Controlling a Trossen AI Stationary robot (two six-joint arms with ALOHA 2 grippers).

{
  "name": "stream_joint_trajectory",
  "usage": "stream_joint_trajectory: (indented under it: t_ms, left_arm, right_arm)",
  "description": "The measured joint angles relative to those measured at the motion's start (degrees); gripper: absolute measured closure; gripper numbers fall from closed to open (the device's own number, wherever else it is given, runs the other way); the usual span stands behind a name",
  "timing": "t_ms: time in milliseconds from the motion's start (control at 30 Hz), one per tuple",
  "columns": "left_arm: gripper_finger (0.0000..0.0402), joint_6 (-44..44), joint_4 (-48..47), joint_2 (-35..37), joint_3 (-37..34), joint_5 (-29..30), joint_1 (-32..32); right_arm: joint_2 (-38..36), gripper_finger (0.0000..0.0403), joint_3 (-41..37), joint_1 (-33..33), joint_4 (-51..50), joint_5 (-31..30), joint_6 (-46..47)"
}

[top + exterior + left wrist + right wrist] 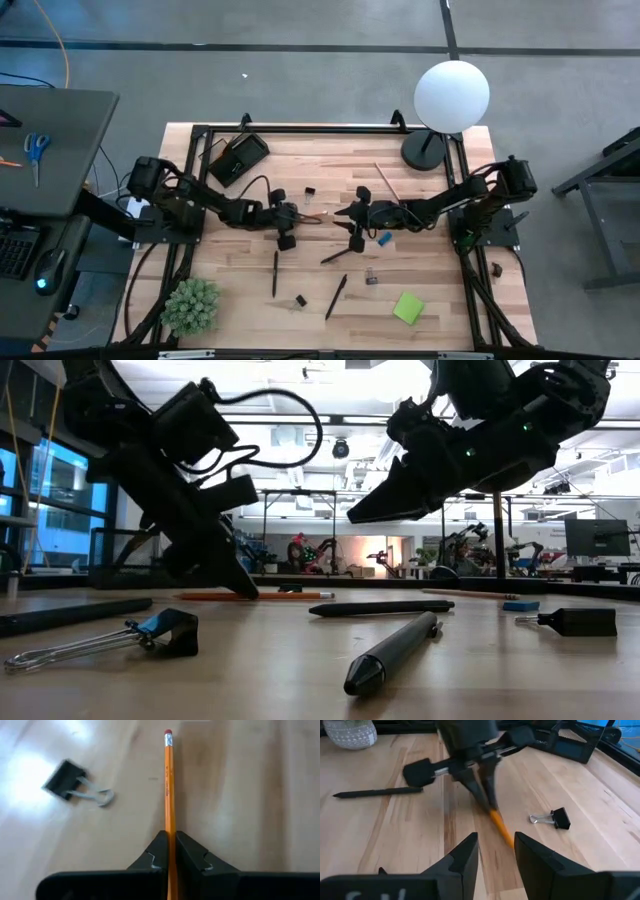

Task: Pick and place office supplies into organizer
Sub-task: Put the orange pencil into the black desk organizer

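Note:
The orange pencil point(169, 785) lies flat on the wooden table near its middle, eraser end toward my right gripper. My left gripper point(170, 837) point(296, 217) is shut on it, fingertips down at the table point(240, 588). My right gripper point(495, 845) point(352, 214) hangs open just right of the pencil, raised off the table point(355, 515), touching nothing. The black organizer point(238, 157) sits at the far left. Black pens point(275, 272) point(336, 296), binder clips point(75, 782) point(300, 300), a blue eraser point(384, 238), a wooden pencil point(388, 182) and a green sticky pad point(408, 307) lie scattered. My left gripper pinches the orange pencil's shaft point(169, 827) between its two fingers, well back from the eraser end point(168, 734). The fingers slant down from the table's left and lie along the pencil. The pencil rests level on the table point(290, 596).
A white globe lamp point(450, 95) with a round black base point(425, 150) stands at the far right corner. A green spiky plant point(190, 305) sits at the near left corner. A grey desk with blue-handled scissors point(36, 148) stands left of the table.

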State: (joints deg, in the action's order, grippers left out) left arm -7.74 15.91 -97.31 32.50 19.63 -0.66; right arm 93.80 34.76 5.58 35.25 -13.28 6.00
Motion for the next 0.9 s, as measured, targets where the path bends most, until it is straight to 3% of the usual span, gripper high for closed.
stream_joint_trajectory:
  t_ms: [300, 533, 900]
  left_arm:
    - [0.04, -0.05, -0.31, 3.38, 0.12, -0.29, -0.07]
    - [0.0401, -0.05, -3.74, 10.75, 0.21, -0.13, -0.07]
    - [0.0401, 0.47, -6.61, 21.07, 0.25, 0.74, 3.21]
  right_arm:
    - [-0.95, 0.0284, 0.0, 0.0, -2.22, 0.05, 0.69]
    - [-9.28, 0.0284, -0.02, 0.67, -9.09, -0.44, 4.56]
    - [-11.3, 0.0284, -0.02, 5.73, -5.58, -12.56, 3.91]
